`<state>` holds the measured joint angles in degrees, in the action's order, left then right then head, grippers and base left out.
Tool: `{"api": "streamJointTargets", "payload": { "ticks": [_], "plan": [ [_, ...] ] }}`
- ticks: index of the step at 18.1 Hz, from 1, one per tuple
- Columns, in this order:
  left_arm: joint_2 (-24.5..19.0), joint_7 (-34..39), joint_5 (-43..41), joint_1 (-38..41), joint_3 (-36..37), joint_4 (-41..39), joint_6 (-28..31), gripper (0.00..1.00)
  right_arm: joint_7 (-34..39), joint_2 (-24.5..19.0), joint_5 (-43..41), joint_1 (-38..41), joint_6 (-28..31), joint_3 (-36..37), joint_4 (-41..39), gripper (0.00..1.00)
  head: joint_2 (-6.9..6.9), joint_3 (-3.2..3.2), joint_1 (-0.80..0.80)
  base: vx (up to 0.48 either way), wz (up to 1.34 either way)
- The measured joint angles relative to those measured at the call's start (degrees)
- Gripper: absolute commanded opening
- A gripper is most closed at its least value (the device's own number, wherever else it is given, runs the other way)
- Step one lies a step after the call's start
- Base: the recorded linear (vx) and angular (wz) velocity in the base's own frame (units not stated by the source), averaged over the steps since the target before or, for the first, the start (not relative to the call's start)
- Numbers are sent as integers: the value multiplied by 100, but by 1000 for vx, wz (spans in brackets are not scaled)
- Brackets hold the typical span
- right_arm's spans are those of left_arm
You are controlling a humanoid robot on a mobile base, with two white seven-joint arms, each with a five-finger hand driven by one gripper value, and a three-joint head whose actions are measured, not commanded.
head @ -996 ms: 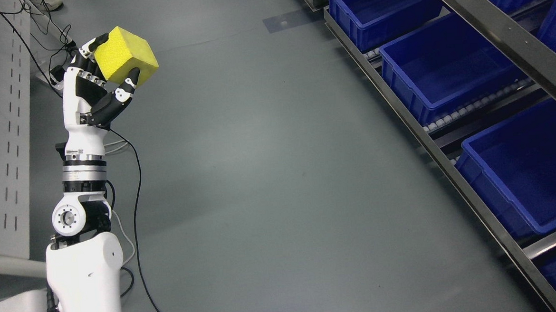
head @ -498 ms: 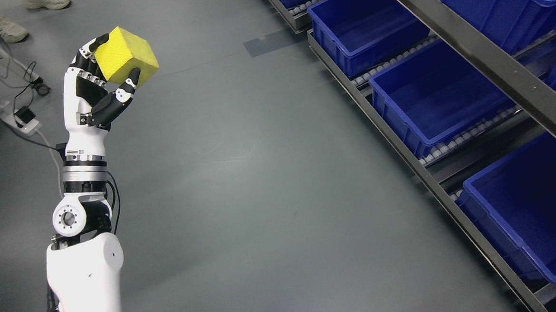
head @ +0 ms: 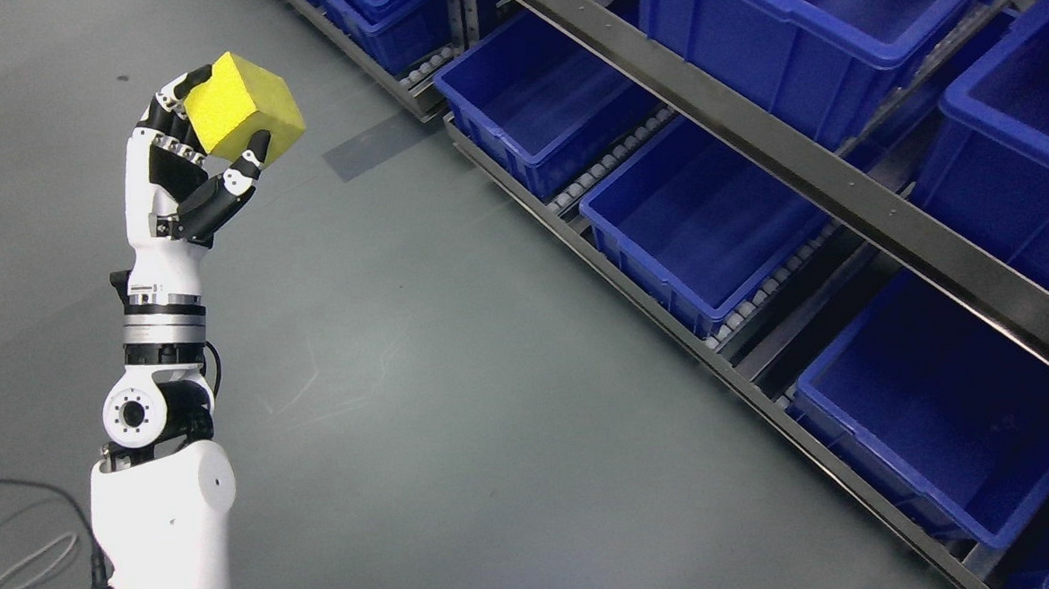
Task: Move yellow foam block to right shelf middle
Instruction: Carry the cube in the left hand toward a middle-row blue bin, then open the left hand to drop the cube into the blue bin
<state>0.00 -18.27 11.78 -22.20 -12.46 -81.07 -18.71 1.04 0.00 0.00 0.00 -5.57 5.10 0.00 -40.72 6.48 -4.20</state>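
Bins on shelf, right

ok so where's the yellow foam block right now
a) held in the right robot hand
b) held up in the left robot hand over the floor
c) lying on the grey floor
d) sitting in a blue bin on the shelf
b, the left robot hand has its fingers closed round the yellow foam block above the grey floor, well left of the blue bins on the shelf.

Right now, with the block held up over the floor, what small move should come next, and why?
Probably carry the left hand rightward toward the shelf: the yellow foam block sits firmly in its fingers, but open floor lies between it and the blue bins.
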Motion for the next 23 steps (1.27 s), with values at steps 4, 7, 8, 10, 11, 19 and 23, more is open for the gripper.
{"api": "streamJointTargets", "payload": {
  "ticks": [4,7,8,10,11,19,23],
  "plan": [
    [0,-7,0,106,202,-86,-221,35,0,0,0,0,0,0,0,100,0,0,0,297,-488],
    [0,-69,1,145,345,-165,-363,35,0,0,0,1,0,0,0,100,0,0,0,225,-546],
    [0,-97,2,153,405,-208,-411,35,0,0,0,1,0,0,0,100,0,0,0,192,-581],
    [0,-126,5,152,525,-299,-452,35,0,0,0,1,0,0,0,100,0,0,0,136,-535],
    [0,-133,5,141,623,-367,-459,35,0,0,0,1,0,0,0,100,0,0,0,150,-482],
    [0,-140,10,-313,1189,-833,-333,34,0,0,0,1,0,0,0,100,0,0,0,87,-380],
    [0,-63,9,-782,1264,-971,917,34,0,0,0,1,0,0,0,100,0,0,0,29,-133]
  ]
}}
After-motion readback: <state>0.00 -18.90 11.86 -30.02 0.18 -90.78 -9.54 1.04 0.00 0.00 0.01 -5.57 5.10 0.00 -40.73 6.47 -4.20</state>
